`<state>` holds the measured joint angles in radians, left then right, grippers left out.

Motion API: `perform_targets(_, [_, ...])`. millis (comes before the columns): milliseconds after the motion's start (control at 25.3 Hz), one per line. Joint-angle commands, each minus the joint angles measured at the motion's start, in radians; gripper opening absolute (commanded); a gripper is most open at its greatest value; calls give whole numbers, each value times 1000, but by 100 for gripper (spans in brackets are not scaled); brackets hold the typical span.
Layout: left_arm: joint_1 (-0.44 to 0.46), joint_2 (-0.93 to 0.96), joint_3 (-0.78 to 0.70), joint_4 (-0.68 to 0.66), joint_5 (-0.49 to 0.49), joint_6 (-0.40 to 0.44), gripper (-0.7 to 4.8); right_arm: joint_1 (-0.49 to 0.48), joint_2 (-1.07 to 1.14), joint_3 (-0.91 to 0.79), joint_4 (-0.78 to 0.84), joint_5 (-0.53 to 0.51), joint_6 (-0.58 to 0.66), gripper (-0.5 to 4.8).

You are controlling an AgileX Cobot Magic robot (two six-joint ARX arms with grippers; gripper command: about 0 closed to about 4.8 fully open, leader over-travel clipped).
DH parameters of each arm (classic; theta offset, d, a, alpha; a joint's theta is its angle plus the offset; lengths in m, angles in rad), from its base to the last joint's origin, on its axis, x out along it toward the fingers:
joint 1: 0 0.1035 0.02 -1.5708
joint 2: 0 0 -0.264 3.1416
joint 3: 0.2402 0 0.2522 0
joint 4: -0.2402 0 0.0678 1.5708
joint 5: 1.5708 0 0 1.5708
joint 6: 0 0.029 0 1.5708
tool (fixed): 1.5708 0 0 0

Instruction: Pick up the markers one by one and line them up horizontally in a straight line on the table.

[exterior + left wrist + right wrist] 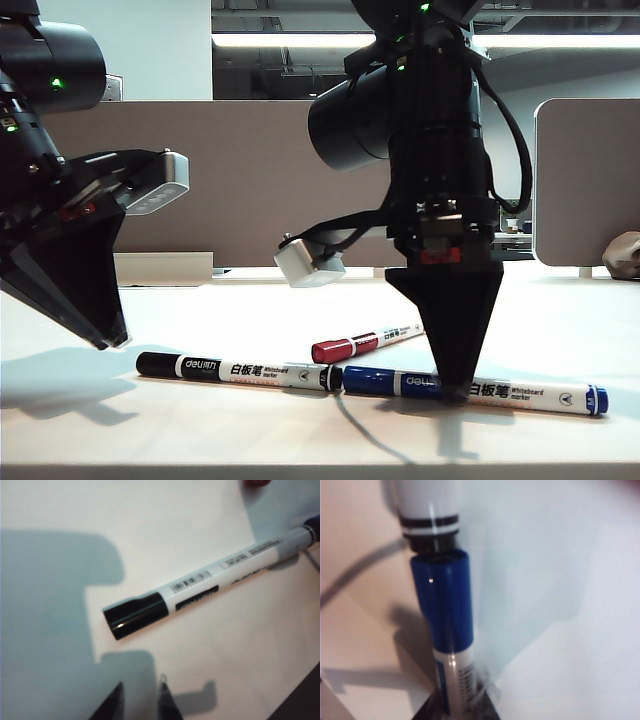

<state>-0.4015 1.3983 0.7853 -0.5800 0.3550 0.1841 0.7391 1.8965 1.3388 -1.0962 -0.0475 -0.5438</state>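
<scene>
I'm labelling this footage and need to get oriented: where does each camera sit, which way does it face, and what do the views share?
Exterior view: low at the table edge, facing level across it; shows both arms, left gripper raised, right gripper on the blue marker.
Left wrist view: on the left arm, looking down at the black marker; its fingers show.
Right wrist view: on the right arm, looking down along the blue marker; finger tips barely show.
Shared: all three show the black marker's end meeting the blue cap.

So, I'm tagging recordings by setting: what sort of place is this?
Probably an open-plan office or lab: a white desk top, upright divider panels behind it, strip ceiling lights and whiteboard markers lying on the desk.
</scene>
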Motion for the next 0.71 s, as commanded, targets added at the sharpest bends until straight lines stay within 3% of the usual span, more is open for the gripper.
perform_targets(40, [1, -4, 5, 5, 0, 3, 90, 1, 2, -1, 28, 4, -3, 129])
perform_targets(79, [1, -4, 5, 5, 0, 3, 90, 1, 2, -1, 27, 4, -3, 150])
perform_targets(711, [1, -4, 5, 29, 0, 3, 90, 7, 2, -1, -5, 0, 17, 149])
